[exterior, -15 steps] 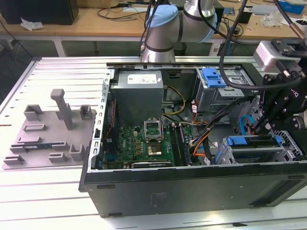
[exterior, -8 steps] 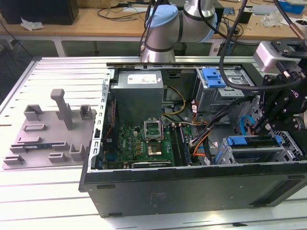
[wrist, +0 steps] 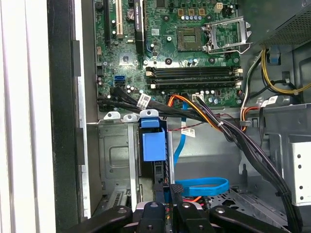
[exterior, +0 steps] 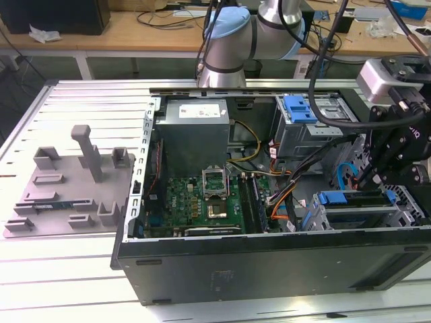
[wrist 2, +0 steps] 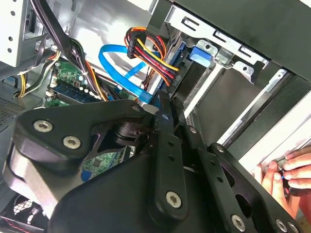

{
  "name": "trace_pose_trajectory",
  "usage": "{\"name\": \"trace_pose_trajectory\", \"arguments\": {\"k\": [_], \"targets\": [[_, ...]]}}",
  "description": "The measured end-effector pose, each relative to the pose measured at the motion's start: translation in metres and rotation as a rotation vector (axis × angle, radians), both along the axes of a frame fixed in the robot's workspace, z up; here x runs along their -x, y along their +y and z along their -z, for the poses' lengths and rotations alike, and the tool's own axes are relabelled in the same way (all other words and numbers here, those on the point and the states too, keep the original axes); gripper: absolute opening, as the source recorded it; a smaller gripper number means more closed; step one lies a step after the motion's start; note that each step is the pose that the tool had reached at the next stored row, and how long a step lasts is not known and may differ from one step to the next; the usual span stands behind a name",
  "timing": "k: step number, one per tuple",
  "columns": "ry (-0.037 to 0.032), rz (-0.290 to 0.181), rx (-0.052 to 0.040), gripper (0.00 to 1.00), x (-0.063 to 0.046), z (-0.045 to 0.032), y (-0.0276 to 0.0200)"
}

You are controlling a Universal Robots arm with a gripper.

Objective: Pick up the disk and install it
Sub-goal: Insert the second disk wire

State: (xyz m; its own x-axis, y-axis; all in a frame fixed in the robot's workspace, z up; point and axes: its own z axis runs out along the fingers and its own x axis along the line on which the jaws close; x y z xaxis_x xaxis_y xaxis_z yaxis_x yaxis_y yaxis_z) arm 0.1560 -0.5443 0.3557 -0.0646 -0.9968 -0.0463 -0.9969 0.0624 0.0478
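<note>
The gripper (exterior: 369, 176) hangs over the drive cage (exterior: 363, 214) at the exterior view's right of the open computer case (exterior: 269, 269). Its fingers (wrist: 176, 196) are nearly together, holding something thin. The disk (wrist: 153, 145) sits on edge in the cage, blue rail uppermost. A grey fixture tray (exterior: 67, 188) lies on the desk (exterior: 67, 282).

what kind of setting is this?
Likely a robotics lab bench for PC assembly: an open computer case lying on a slotted metal table, a grey fixture tray beside it, cluttered wooden workbenches behind.
</note>
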Motion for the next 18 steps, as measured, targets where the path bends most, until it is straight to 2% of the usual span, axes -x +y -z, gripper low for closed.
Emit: {"name": "trace_pose_trajectory", "arguments": {"k": [18], "targets": [[0.0, 0.0, -0.0002, 0.16, -0.0015, 0.0041, -0.0002]]}}
